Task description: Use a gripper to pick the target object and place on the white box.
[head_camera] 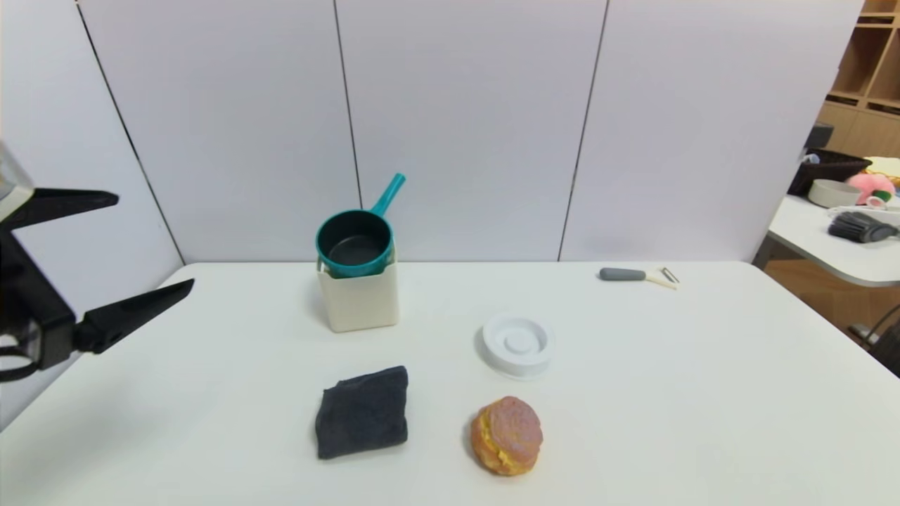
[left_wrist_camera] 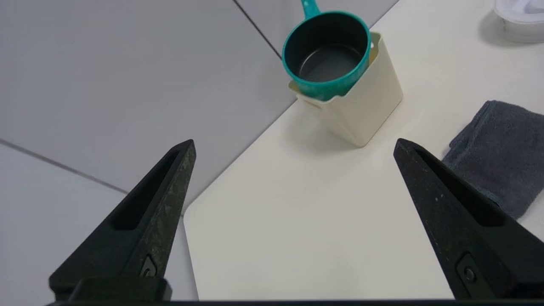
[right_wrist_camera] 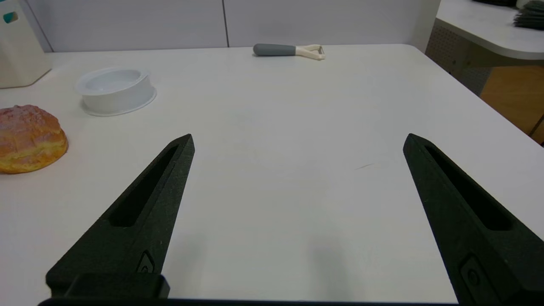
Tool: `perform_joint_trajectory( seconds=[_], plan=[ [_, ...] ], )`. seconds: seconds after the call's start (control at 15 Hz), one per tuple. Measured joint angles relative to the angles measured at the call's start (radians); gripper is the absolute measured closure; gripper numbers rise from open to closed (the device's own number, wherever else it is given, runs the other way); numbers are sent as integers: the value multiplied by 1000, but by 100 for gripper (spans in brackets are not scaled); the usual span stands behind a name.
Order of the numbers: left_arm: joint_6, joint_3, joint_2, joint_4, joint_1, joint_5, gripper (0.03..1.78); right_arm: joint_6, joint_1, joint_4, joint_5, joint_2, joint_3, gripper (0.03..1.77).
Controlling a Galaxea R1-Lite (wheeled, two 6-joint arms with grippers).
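The teal saucepan (head_camera: pixel 354 244) is seated in the top of the white box (head_camera: pixel 360 299), tilted a little toward the front, its handle angled up toward the back wall. The box is stood near the back of the desk (head_camera: pixel 633 422).

The left claw (head_camera: pixel 151 246) is held off the desk's left edge, well apart from the box, fingers spread wide and nothing between them.

The right claw (right_wrist_camera: pixel 297 140) is seen low over the near right of the desk, likewise spread and holding nothing.

A dark grey cloth (head_camera: pixel 363 412), a bun (head_camera: pixel 506 435), a white disc (head_camera: pixel 517 344) and a grey-handled peeler (head_camera: pixel 636 275) are noted on the desk.
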Motion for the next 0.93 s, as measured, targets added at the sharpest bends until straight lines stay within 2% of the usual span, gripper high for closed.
perform_joint_trajectory(
  seconds=[0.33, 0.73, 0.93],
  plan=[
    [-170, 287, -312, -3, 36, 114, 12, 0, 0, 0, 0, 0, 0, 10],
    [-339, 466, -596, -2, 39, 132, 12, 0, 0, 0, 0, 0, 0, 10],
    [-362, 551, -719, -1, 40, 133, 12, 0, 0, 0, 0, 0, 0, 10]
  ],
)
